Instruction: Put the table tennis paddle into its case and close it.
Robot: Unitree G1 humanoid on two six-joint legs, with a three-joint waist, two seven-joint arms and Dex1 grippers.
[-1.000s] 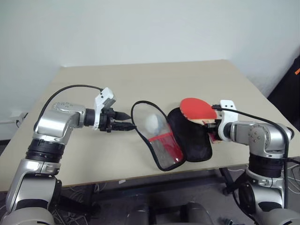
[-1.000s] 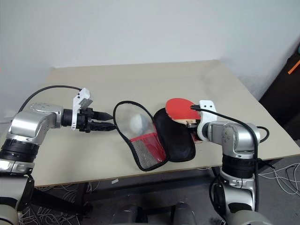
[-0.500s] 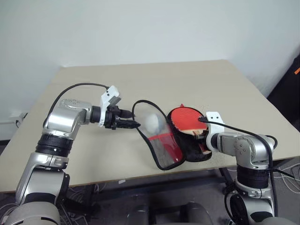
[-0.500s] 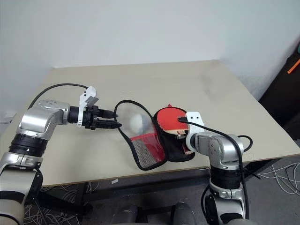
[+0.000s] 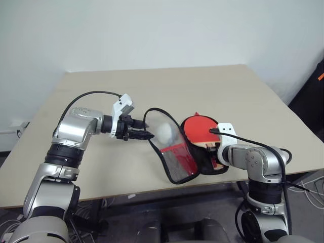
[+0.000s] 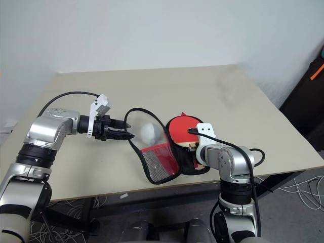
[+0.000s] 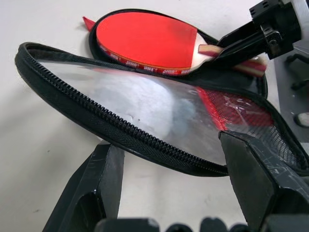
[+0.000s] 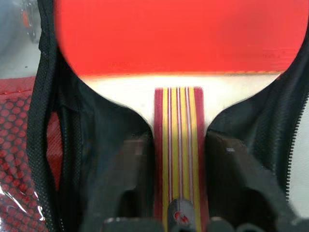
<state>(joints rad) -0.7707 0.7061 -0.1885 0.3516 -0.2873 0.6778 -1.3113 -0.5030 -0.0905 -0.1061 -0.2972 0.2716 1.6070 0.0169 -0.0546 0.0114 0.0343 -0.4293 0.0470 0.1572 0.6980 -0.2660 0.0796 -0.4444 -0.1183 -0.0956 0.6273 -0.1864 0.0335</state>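
Observation:
The case (image 5: 178, 155) lies open near the table's front edge, its flap with the clear panel (image 7: 145, 101) raised. The table tennis paddle (image 5: 200, 126) rests in the black-lined half, red blade (image 8: 169, 34) toward the wide end. Its striped wooden handle (image 8: 178, 121) points at my right gripper (image 5: 214, 152). The handle runs straight in between that gripper's two sides (image 8: 178, 140); I cannot tell whether it is clamped. My left gripper (image 5: 144, 134) is open at the flap's left side. The flap's black zip rim (image 7: 96, 116) crosses between its spread fingers (image 7: 104, 183).
The beige table (image 5: 101, 91) has free room behind and left of the case. The case's narrow end sits close to the front edge (image 5: 152, 190). A whitish round shape (image 5: 163, 132) shows through the clear panel. A dark object (image 5: 316, 96) stands off the table's right side.
My right arm has brought the paddle down and leftward, from above the case's right rim into the black-lined half. The left gripper stays at the flap's rim.

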